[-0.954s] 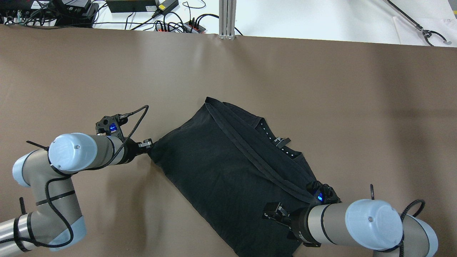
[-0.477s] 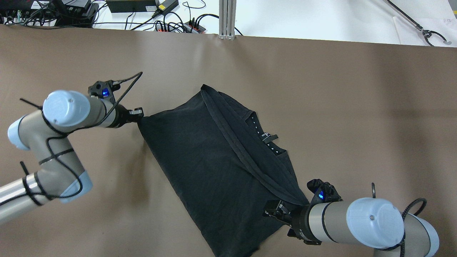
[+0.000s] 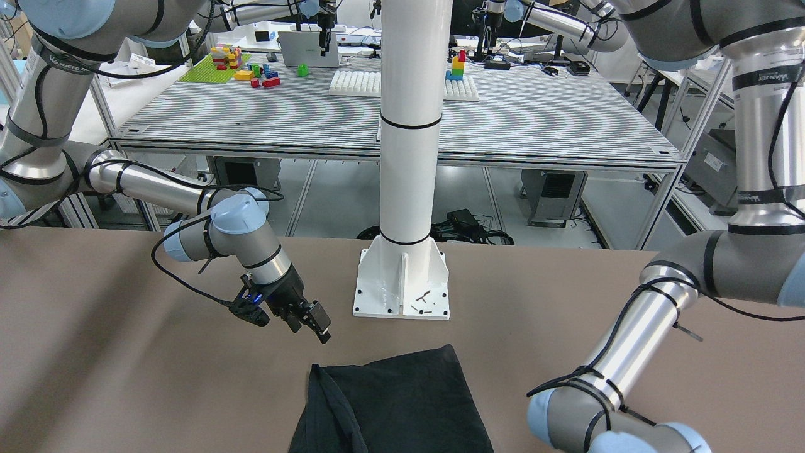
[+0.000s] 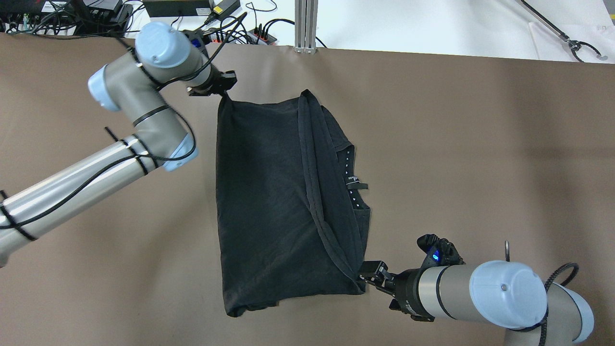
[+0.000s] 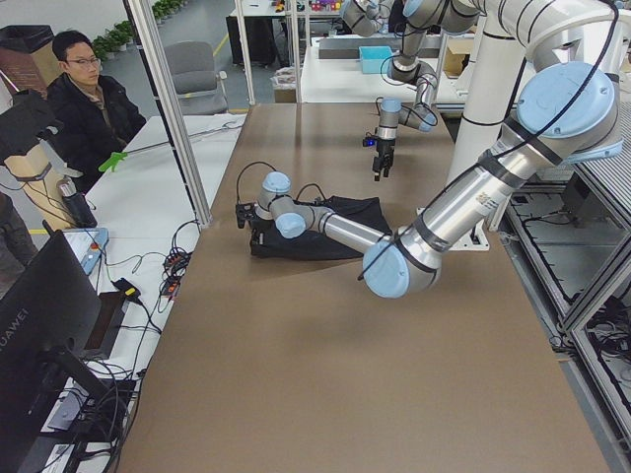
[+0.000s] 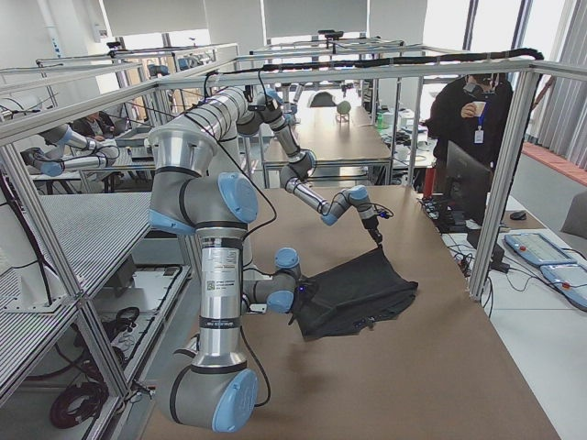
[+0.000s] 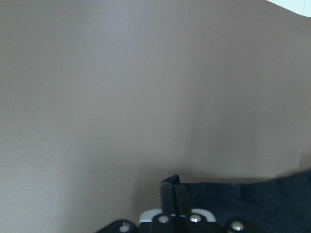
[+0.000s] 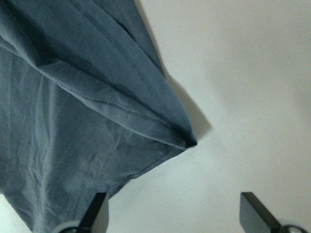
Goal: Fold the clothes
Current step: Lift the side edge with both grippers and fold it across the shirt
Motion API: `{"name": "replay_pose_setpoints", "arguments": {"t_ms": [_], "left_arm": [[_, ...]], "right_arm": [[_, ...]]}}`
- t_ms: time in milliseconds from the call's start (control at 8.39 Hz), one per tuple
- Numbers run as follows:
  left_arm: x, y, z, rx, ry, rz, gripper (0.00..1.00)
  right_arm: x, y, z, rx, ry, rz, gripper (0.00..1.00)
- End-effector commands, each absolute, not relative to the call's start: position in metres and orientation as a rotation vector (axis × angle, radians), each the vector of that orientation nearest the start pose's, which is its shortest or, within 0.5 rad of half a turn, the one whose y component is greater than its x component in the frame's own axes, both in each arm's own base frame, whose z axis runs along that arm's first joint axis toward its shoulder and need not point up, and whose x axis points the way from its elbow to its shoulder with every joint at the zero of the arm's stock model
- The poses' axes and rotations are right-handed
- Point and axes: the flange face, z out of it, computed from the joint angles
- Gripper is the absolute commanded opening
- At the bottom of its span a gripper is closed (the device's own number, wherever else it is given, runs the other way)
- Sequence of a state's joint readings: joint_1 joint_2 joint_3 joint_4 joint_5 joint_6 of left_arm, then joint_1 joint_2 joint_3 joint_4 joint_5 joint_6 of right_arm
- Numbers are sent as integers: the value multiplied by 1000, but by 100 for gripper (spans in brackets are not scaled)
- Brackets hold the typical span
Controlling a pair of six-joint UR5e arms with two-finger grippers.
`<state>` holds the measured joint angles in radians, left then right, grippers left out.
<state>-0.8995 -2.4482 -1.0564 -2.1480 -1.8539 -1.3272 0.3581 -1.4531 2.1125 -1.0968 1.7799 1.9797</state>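
Our left gripper has swung to the far edge of the table, pulling the black shirt straight, near to far, mid-table; it pinches the far-left corner tight. Our right gripper is still spread wide, empty, just beside the near-right corner.

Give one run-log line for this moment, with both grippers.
left gripper: shut on clothes, far corner | right gripper: open at near corner
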Motion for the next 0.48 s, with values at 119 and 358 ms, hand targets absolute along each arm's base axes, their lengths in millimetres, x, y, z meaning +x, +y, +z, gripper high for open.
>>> {"name": "replay_pose_setpoints", "arguments": {"t_ms": [119,358], "left_arm": [[479,-785,198,387,920,-502,0],[480,-783,200,399,921,-500,95]], "right_arm": [[-425,-286,306,-127,-1125,620,95],[-426,-291,306,-91,-1128,640,95]]}}
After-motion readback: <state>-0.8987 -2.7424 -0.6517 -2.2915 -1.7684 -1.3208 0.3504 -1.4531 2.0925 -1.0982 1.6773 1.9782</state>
